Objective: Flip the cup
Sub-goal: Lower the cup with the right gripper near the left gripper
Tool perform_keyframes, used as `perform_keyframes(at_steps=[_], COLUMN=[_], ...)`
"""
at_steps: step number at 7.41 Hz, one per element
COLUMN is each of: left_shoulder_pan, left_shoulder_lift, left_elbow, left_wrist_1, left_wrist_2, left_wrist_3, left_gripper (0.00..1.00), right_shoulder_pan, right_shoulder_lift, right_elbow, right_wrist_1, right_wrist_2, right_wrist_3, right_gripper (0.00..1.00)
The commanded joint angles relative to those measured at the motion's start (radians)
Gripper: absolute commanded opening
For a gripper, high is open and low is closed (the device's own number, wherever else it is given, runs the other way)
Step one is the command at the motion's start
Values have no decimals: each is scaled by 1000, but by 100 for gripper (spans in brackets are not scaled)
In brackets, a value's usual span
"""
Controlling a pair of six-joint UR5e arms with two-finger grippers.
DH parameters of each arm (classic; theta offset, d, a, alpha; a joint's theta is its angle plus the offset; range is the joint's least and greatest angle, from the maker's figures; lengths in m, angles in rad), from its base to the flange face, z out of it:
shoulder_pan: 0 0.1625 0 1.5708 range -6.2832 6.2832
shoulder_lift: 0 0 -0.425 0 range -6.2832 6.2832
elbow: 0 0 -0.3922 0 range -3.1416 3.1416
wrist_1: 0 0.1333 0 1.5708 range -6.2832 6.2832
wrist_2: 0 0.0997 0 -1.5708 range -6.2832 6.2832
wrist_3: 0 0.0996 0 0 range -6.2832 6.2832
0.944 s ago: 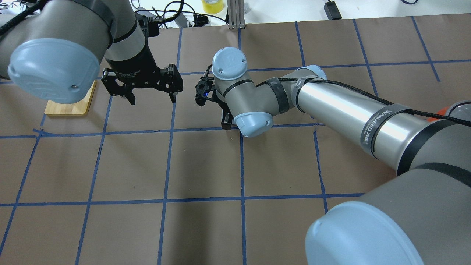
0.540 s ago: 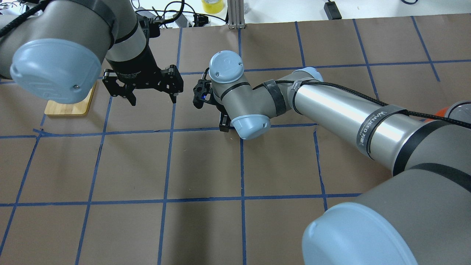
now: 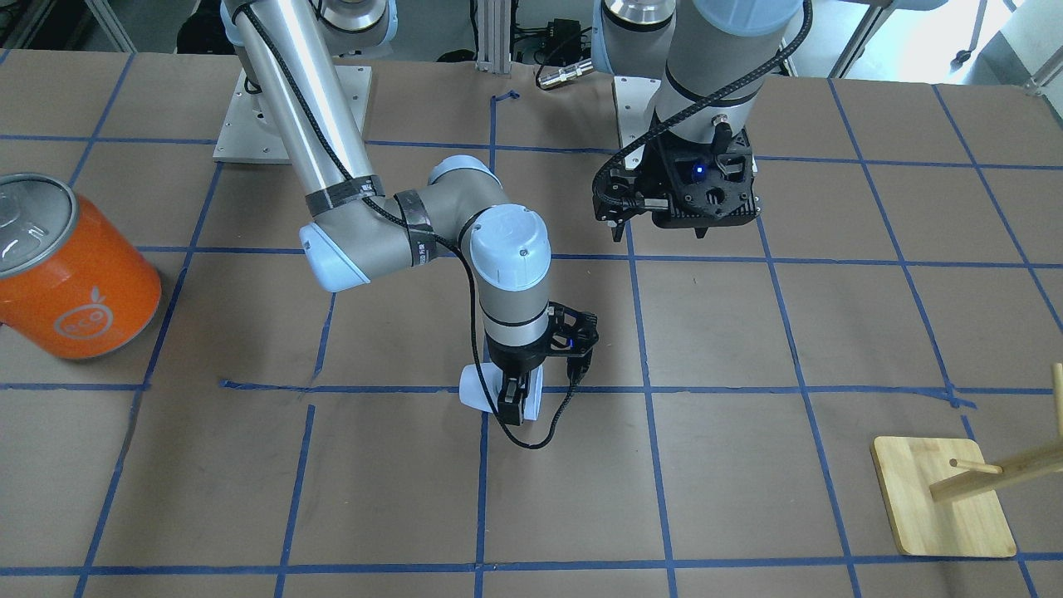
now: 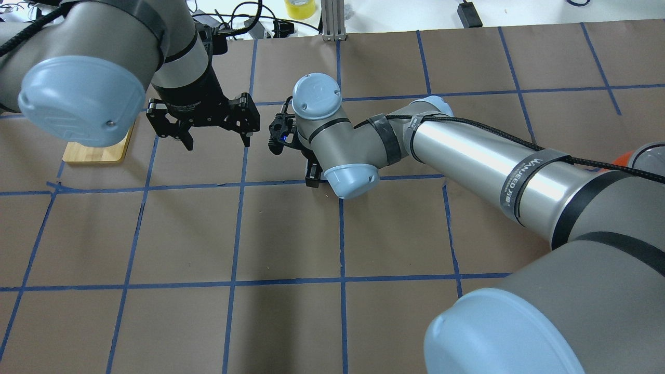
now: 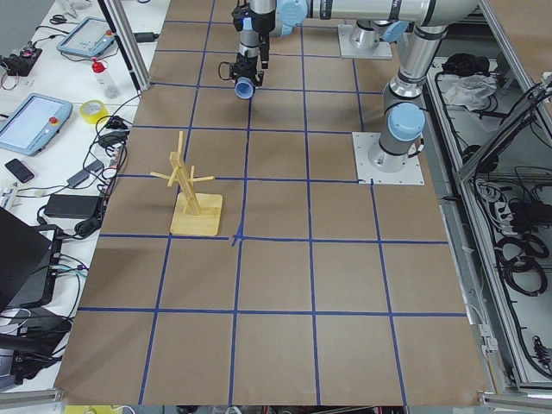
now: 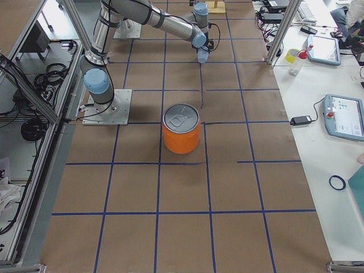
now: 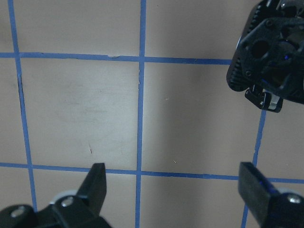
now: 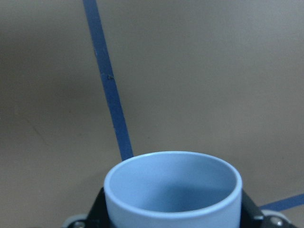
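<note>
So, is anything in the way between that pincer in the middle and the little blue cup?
Nothing visible. The right pincer has the cup between its fingers. The left pincer hangs open off to one side, and the can stands far away.

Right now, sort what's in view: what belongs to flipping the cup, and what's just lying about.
Job: cup, held in right gripper.
Lying about: orange can, wooden peg stand, yellow tape roll; left gripper open, empty.
</note>
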Motion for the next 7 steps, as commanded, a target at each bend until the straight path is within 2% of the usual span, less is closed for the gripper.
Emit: perform_keyframes(at_steps=[1,3,4,5,6,7], left_shoulder_pan=[0,0,0,0,0,0], left_shoulder_lift=[-1,-2,-2,-4,-2,-4], left_elbow=[-1,-1,1,1,-1,-1], left_wrist_1=[1,1,1,2,1,1], left_wrist_2=[0,0,0,0,0,0], left_wrist_3=[-1,-1,-3,-4,-4,-7], left_gripper=[100,100,100,100,100,100], right_shoulder_pan=[2,2,-1,-1,-12,-13], right_shoulder_lift=[1,2,5,5,7,7], right_elbow=[1,1,1,1,-1,1], right_wrist_1=[1,2,-2,-22,-47,-47], right_wrist_2=[17,38,53,64,137,146], right_wrist_3=[1,1,1,3,1,1], right_gripper=[10,16,22,36,52,58])
